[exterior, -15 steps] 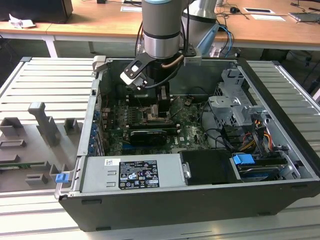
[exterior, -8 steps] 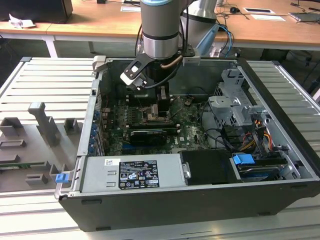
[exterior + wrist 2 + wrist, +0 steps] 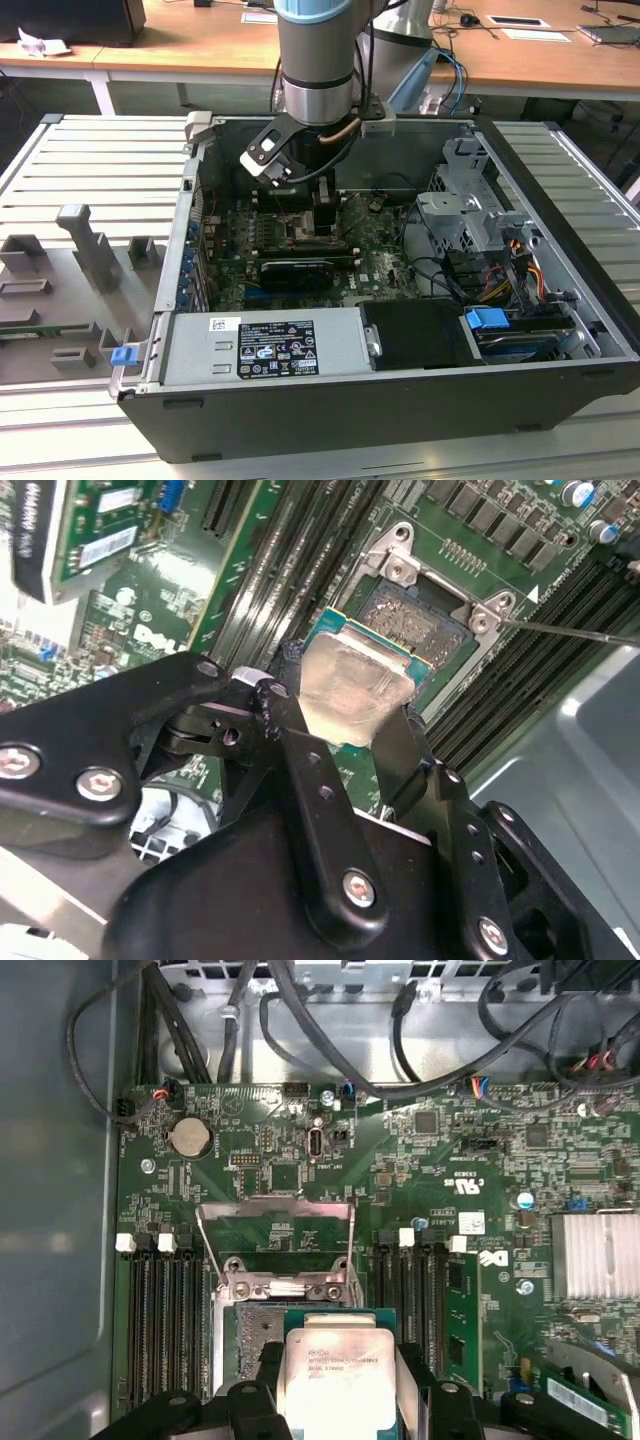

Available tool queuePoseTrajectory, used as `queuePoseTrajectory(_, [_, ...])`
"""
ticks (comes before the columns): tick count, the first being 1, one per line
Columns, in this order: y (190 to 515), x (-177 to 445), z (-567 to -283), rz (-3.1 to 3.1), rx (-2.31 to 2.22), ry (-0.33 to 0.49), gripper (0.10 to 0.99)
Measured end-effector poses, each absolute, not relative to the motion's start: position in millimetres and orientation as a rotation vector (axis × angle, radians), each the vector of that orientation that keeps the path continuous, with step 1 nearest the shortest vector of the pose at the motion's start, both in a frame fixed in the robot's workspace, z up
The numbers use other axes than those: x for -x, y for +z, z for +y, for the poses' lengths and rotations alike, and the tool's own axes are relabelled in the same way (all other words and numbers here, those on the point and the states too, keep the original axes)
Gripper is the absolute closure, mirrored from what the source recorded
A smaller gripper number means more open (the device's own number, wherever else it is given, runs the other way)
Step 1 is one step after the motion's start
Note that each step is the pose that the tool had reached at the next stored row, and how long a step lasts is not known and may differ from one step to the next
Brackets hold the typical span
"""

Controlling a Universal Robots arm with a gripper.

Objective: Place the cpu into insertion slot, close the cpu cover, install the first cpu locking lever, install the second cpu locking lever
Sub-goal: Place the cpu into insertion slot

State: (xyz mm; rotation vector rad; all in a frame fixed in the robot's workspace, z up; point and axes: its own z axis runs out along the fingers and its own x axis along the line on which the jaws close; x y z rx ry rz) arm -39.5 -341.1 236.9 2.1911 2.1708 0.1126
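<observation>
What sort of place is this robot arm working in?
Probably a robotics lab or test workshop: an open computer case sits on a slatted metal table, wooden desks stand behind, and the gripper holds the cpu over the motherboard.

One pale silver-beige square cpu (image 3: 335,1375). One dark square insertion slot (image 3: 415,615) with a silver rim. One thin silver cpu cover (image 3: 278,1206) frame at the slot's edge. Beyond the slot, one round silver coin battery (image 3: 190,1138) and one finned silver heatsink (image 3: 595,1255).
</observation>
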Motion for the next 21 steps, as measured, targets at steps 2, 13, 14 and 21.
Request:
queuePoseTrajectory(2, [234, 40, -337, 2.174, -2.189, 0.113, 0.561])
queuePoseTrajectory(13, [219, 43, -329, 2.174, -2.189, 0.114, 0.561])
queuePoseTrajectory(14, [219, 43, -329, 2.174, -2.19, 0.114, 0.561])
queuePoseTrajectory(21, [215, 46, -324, 2.174, -2.189, 0.115, 0.561])
